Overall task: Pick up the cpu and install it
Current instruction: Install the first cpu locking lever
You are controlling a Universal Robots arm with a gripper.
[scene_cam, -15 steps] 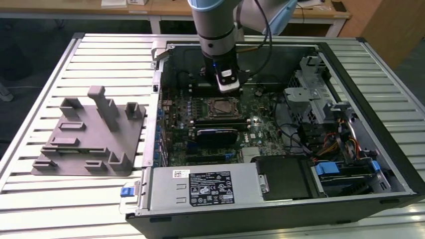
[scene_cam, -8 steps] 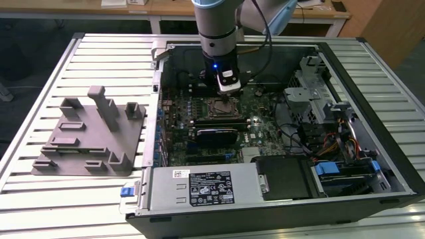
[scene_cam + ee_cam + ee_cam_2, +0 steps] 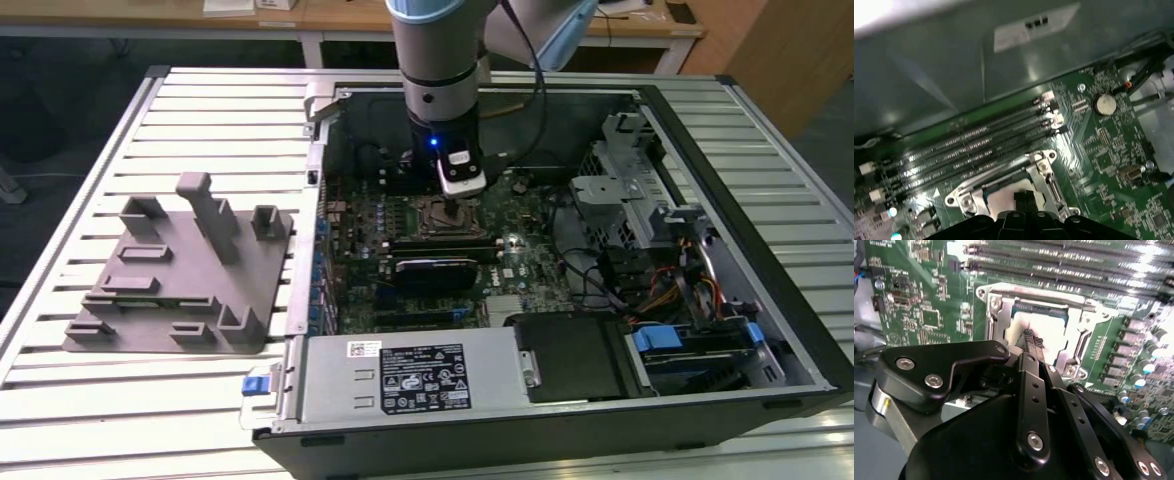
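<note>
The cpu (image 3: 1051, 332) is a pale silvery square lying inside the metal frame of the motherboard socket (image 3: 991, 315), whose frame stands open around it. In the first wrist view the cpu (image 3: 1000, 200) shows as a light patch within the socket frame (image 3: 1041, 165). My gripper (image 3: 1031, 340) hangs directly over the cpu, its black tip at or just above the chip's surface. In the exterior view the gripper (image 3: 461, 200) reaches down into the open computer case onto the socket (image 3: 434, 218). It is shut and does not grip the chip.
A grey plastic fixture (image 3: 180, 270) sits on the slatted table at the exterior view's left. Inside the case (image 3: 320, 130), memory slots (image 3: 979, 140) run beside the socket. The power supply (image 3: 400, 375) is at the front, and drive cages with cables (image 3: 641, 210) are at the right.
</note>
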